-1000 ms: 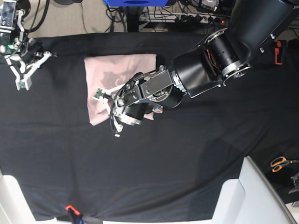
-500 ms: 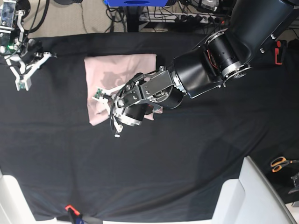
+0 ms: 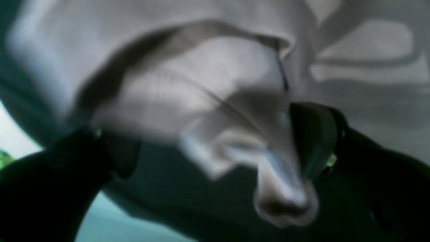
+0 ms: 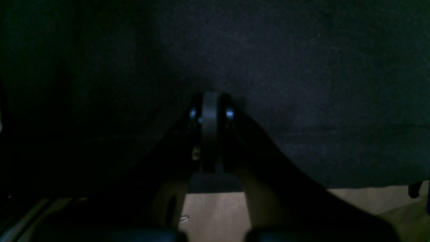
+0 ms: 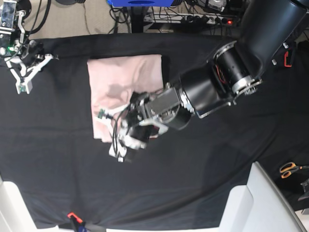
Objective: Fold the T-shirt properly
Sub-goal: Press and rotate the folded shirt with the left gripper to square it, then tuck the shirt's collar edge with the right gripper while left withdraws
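Note:
The pale pink T-shirt (image 5: 123, 77) lies folded into a rectangle on the black table cloth (image 5: 203, 174), left of centre toward the far side. My left gripper (image 5: 110, 135) hangs over the shirt's near edge, open. The blurred left wrist view shows its dark fingers (image 3: 312, 141) wide apart, with a loose bunch of the T-shirt (image 3: 215, 84) sagging between them, close to the right finger. My right gripper (image 5: 26, 72) rests at the far left corner, away from the shirt. The right wrist view shows the right gripper (image 4: 210, 101) shut on nothing above the cloth (image 4: 302, 67).
Orange-handled scissors (image 5: 288, 169) lie at the right edge. A white moulded part (image 5: 260, 203) stands at the near right corner. A small orange clip (image 5: 72, 215) sits at the near edge. Cables and a power strip (image 5: 193, 18) run beyond the table's far edge.
The left gripper has opened and moved toward the table's near side, letting go of the shirt fabric. The shirt's near edge now lies a little lower. The right arm has not moved.

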Action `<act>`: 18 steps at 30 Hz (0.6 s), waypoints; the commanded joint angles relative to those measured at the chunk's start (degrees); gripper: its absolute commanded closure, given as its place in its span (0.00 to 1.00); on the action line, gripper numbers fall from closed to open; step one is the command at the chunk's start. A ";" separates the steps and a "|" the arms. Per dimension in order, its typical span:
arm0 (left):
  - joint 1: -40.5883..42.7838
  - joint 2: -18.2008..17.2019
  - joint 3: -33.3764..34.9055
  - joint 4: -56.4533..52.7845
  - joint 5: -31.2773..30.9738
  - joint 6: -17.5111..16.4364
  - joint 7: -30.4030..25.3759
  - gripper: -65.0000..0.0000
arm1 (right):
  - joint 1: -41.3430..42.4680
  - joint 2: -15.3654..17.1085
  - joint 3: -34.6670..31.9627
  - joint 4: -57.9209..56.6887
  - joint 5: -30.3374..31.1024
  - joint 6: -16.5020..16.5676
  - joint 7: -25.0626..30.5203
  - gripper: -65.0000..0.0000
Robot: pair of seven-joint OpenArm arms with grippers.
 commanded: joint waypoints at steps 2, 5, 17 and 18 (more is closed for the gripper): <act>-3.73 0.60 -3.15 1.24 0.49 0.40 0.23 0.00 | 0.30 0.84 0.17 0.73 0.28 -0.03 0.71 0.97; -5.84 0.87 -7.29 2.91 0.49 0.40 2.42 0.00 | 0.30 0.84 0.17 0.73 0.28 -0.03 0.62 0.97; 10.07 -6.69 -32.34 21.28 0.58 0.40 11.39 0.50 | 2.93 1.28 -4.22 6.01 0.10 6.83 0.80 0.97; 12.88 -7.66 -35.24 22.69 0.58 0.40 11.48 0.68 | 4.08 1.28 -4.66 5.83 0.10 7.62 0.80 0.97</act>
